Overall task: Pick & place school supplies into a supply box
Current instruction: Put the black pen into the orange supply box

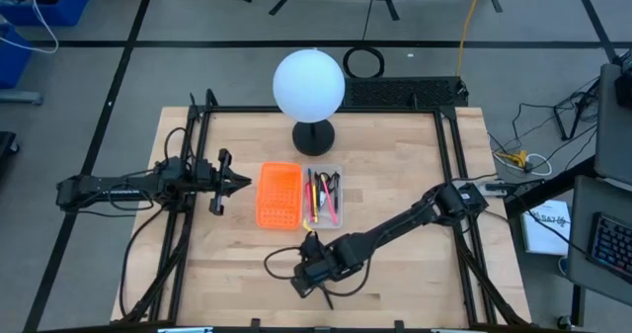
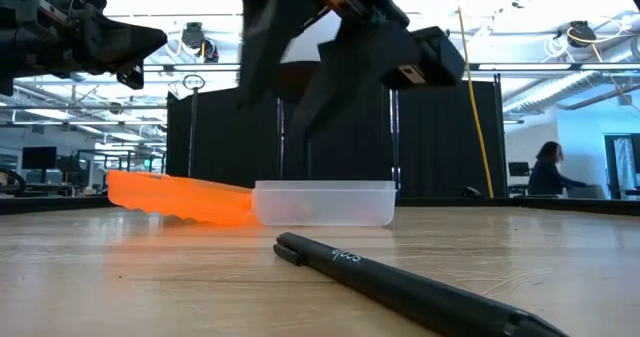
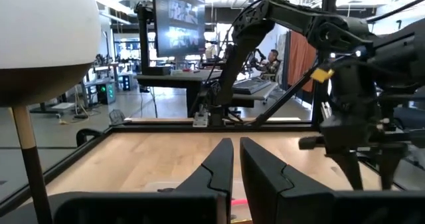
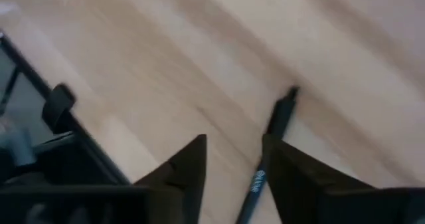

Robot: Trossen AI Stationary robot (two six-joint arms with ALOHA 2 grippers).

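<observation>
Nearest me, a black pen (image 2: 400,282) lies on the pale wood table (image 1: 395,175). My right gripper (image 4: 232,161) hovers spread above it. Beyond sits the clear supply box (image 2: 325,202); my left gripper (image 3: 236,164) waits nearly closed, empty. Office room behind.

The setting is a robotics lab or open-plan research workspace. A wooden table (image 1: 395,165) framed by black rails carries two dark robot arms, with cables (image 1: 523,160) trailing across the grey floor beside it. Beyond the table stand black partition panels (image 2: 440,147), desks with monitors (image 3: 176,18), overhead strip lighting, and a seated person (image 2: 548,172) at a workstation.
</observation>
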